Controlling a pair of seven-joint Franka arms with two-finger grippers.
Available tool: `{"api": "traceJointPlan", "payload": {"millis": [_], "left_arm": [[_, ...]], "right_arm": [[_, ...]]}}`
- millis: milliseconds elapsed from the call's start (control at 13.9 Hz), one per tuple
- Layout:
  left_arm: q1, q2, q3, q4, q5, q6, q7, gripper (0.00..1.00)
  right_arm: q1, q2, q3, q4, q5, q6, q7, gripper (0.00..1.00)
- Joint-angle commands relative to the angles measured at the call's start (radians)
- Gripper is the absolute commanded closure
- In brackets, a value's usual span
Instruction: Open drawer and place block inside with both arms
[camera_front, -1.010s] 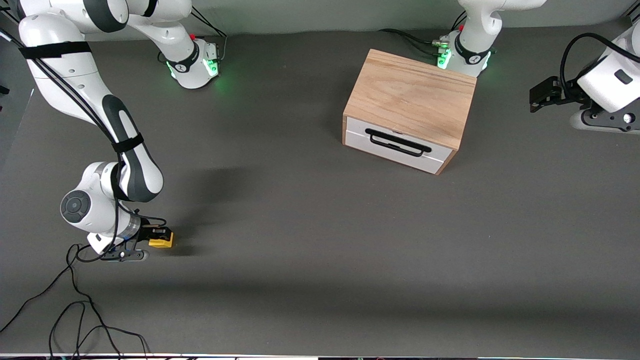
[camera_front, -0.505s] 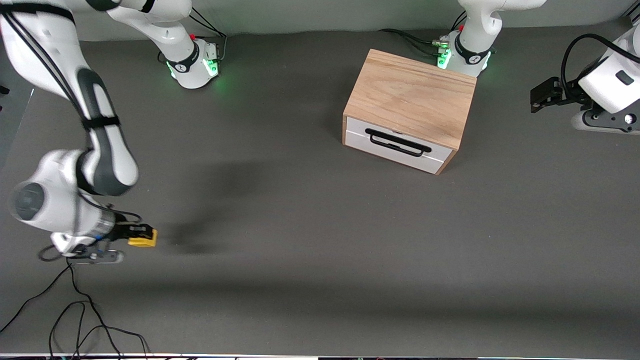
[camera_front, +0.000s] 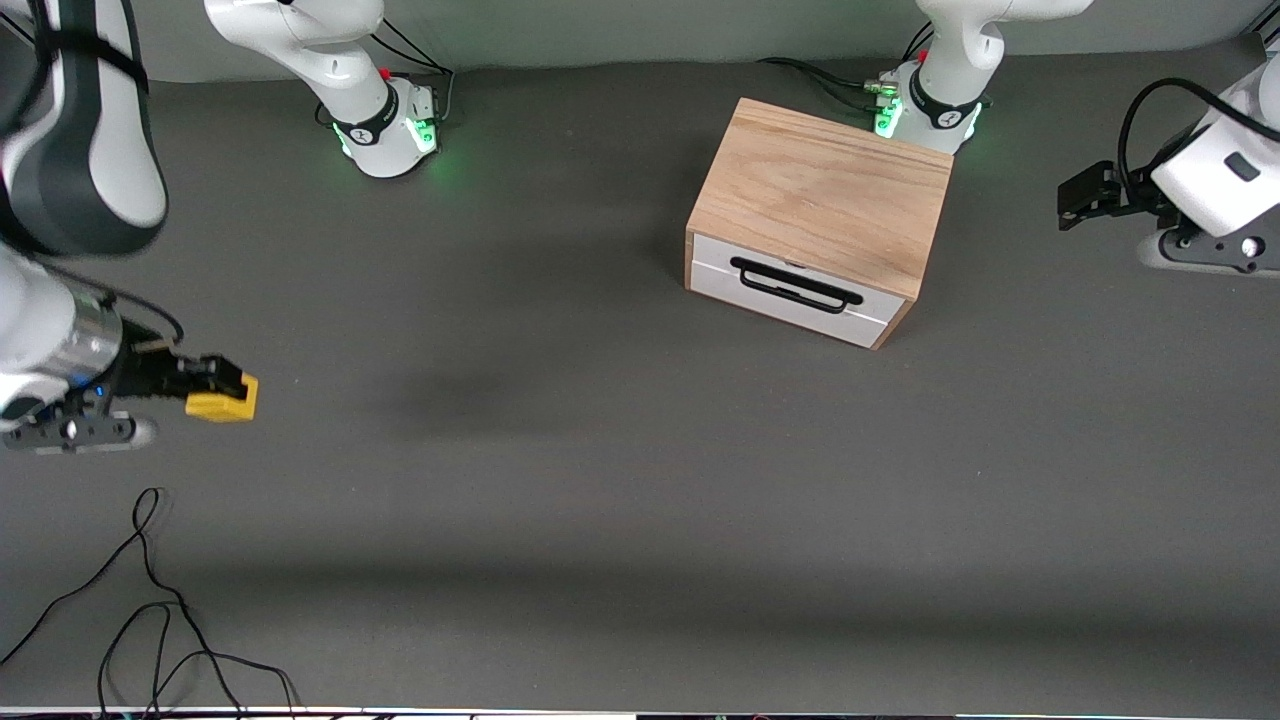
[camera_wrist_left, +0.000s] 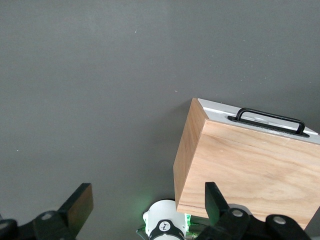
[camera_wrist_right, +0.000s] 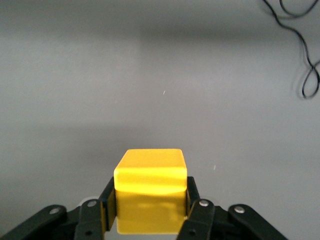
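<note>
My right gripper (camera_front: 215, 390) is shut on the yellow block (camera_front: 222, 404) and holds it in the air over the table at the right arm's end; in the right wrist view the block (camera_wrist_right: 150, 192) sits between the two fingers. The drawer (camera_front: 790, 291) is shut, its white front and black handle (camera_front: 796, 285) facing the front camera, in the oak cabinet (camera_front: 825, 190). My left gripper (camera_front: 1078, 195) is open and empty, in the air at the left arm's end of the table. Its wrist view shows the cabinet (camera_wrist_left: 250, 170) and handle (camera_wrist_left: 270, 119) below.
A loose black cable (camera_front: 150, 620) lies on the table near the front edge at the right arm's end; it also shows in the right wrist view (camera_wrist_right: 300, 45). Both green-lit bases (camera_front: 385, 130) stand along the back edge, the left arm's base (camera_front: 925, 110) just past the cabinet.
My right gripper has lifted the yellow block off the table and carried it up and toward the right arm's end. The left arm has hardly moved. The drawer has stayed shut.
</note>
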Motion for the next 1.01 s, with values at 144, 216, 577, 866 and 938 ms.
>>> {"api": "traceJointPlan", "payload": {"millis": [144, 216, 577, 866, 938], "left_arm": [[0.003, 0.005, -0.002, 0.006, -0.006, 0.002, 0.004, 0.00], [0.002, 0.005, -0.003, 0.006, -0.006, 0.008, 0.004, 0.00], [-0.017, 0.028, -0.011, 0.018, 0.001, 0.021, -0.012, 0.00], [-0.053, 0.064, -0.045, 0.015, -0.009, 0.012, -0.325, 0.00], [-0.067, 0.086, -0.055, 0.015, -0.018, 0.021, -0.432, 0.00]], "right_arm": [[0.036, -0.215, -0.007, -0.172, -0.001, -0.019, 0.066, 0.69], [0.034, -0.235, -0.009, -0.194, -0.001, -0.019, 0.077, 0.69], [0.029, -0.251, -0.044, -0.202, -0.008, -0.048, 0.079, 0.69], [0.029, -0.249, -0.046, -0.202, -0.010, -0.050, 0.079, 0.69], [0.029, -0.251, -0.046, -0.202, -0.010, -0.050, 0.079, 0.69]]}}
